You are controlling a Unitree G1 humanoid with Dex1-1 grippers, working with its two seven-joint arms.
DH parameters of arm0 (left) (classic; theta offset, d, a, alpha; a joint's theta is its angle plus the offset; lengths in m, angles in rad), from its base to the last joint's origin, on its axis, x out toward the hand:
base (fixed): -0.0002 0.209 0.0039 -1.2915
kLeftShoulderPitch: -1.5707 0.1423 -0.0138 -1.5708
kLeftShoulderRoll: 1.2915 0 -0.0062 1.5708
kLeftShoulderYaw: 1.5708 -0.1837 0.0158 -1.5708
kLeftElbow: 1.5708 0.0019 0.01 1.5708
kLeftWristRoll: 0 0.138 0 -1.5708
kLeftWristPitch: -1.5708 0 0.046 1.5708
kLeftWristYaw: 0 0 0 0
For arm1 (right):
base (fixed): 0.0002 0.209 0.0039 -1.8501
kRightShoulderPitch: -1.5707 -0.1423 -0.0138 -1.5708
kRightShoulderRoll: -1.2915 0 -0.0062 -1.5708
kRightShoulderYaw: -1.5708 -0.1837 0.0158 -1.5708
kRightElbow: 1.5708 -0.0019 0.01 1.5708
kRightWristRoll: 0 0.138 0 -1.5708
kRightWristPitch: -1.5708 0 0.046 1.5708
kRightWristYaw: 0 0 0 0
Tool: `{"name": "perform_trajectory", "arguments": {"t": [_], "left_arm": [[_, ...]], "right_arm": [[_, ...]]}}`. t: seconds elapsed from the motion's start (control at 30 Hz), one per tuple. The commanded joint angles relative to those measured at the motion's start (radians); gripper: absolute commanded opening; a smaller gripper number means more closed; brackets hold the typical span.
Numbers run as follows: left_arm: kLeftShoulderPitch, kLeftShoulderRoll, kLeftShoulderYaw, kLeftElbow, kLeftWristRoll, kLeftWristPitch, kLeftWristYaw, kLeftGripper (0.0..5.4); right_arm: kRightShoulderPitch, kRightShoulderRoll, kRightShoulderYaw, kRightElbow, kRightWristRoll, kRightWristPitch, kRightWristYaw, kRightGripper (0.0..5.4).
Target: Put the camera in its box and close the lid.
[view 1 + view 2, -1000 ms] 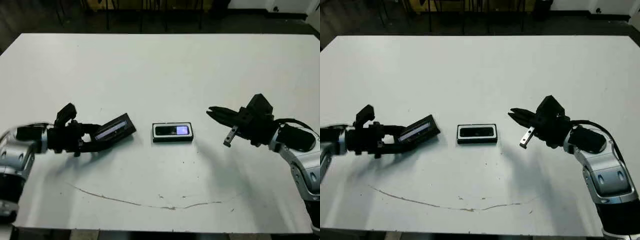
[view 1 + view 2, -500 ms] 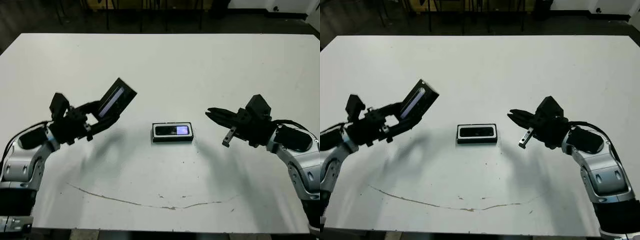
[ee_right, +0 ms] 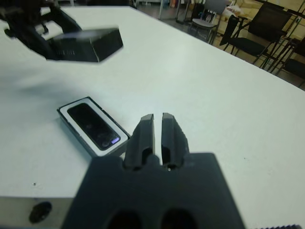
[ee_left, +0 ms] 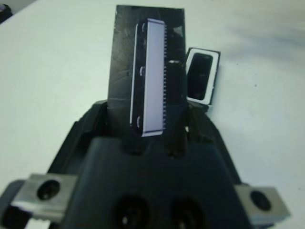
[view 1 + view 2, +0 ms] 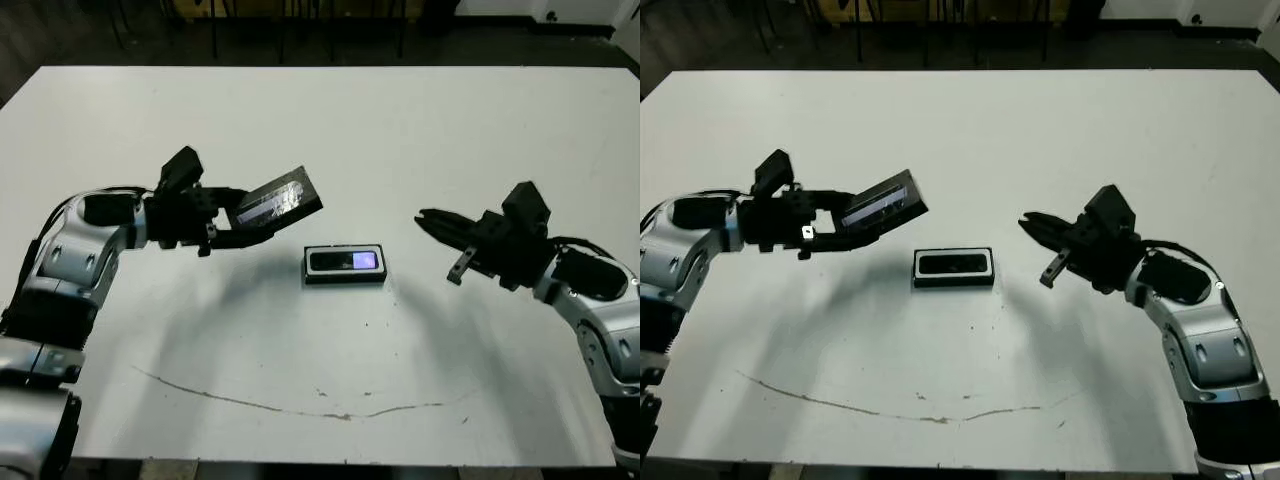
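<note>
The box (image 5: 345, 279), a shallow black tray with white lining, lies at the table's middle. The camera (image 5: 338, 262) lies flat inside it, its purplish-blue window toward the right end. My left gripper (image 5: 243, 217) is shut on the lid (image 5: 283, 199), a flat black cover with a silvery strip. It holds the lid tilted in the air, up and to the left of the box. In the left wrist view the lid (image 4: 149, 76) fills the middle with the box (image 4: 215, 76) beyond it. My right gripper (image 5: 432, 220) hovers to the right of the box, fingers (image 3: 145, 125) shut and holding nothing.
The white table (image 5: 320, 130) stretches wide behind the box. A thin dark scratch line (image 5: 300, 405) runs across the near part of the surface. Chairs (image 3: 257, 28) stand beyond the table's far edge.
My left arm lifted the lid off the table and has carried it rightward, nearer the box, tilting it flatter. The right gripper has hardly moved.
</note>
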Motion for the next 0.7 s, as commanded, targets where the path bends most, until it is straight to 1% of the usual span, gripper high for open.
{"name": "perform_trajectory", "arguments": {"t": [0.03,0.13,0.3,0.43,0.57,0.7], "left_arm": [[-0.025,-0.019,-0.022,0.056,0.026,-0.003,-0.013,2.76],[-0.036,-0.038,-0.028,0.090,0.036,-0.011,-0.020,2.76],[-0.026,-0.069,-0.034,0.125,0.035,-0.025,-0.041,2.76],[-0.037,-0.082,-0.048,0.169,0.024,0.010,-0.114,2.76],[-0.048,-0.087,-0.071,0.202,0.037,-0.004,-0.180,2.76],[-0.063,-0.090,-0.096,0.224,0.048,0.042,-0.230,2.76]], "right_arm": [[-0.019,-0.002,-0.026,0.016,0.033,0.042,-0.001,0.00],[-0.035,-0.008,-0.039,0.019,0.054,0.070,0.000,0.00],[-0.053,-0.003,-0.048,0.040,0.075,0.076,0.008,0.00],[-0.061,-0.007,-0.053,0.034,0.091,0.122,-0.006,0.00],[-0.065,-0.004,-0.054,0.045,0.092,0.103,0.005,0.00],[-0.067,-0.002,-0.051,0.055,0.087,0.093,0.008,0.00]]}}
